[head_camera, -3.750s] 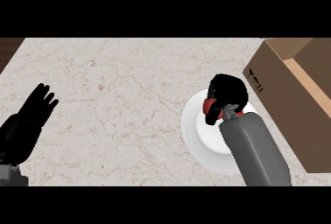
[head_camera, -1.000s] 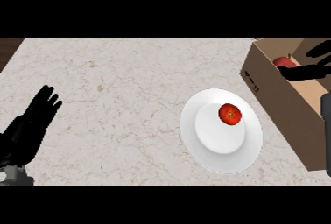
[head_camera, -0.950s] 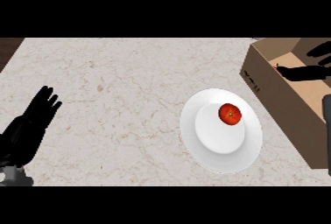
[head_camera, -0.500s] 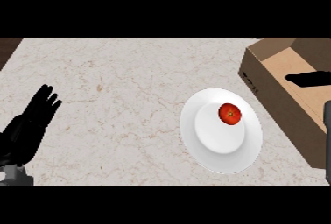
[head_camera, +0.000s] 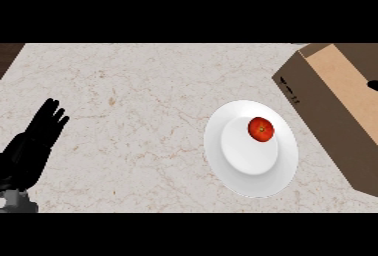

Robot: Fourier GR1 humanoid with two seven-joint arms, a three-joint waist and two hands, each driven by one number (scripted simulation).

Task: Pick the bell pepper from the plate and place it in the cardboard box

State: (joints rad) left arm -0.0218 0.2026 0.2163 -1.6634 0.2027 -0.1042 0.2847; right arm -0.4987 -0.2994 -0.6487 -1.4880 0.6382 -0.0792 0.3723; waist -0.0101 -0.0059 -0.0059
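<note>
on counter [head_camera: 133, 100]: one plate [head_camera: 251, 186] bearing one tomato [head_camera: 260, 129], one cardboard box [head_camera: 336, 110]; left hand [head_camera: 33, 145] outspread.

Marbled stone counter [head_camera: 148, 100], matt cardboard box [head_camera: 339, 115]

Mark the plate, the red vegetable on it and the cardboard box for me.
plate [head_camera: 212, 147], head view, on its bare left rim.
red vegetable [head_camera: 260, 129], head view, on the middle of its top.
cardboard box [head_camera: 336, 105], head view, on its light brown face.
</note>
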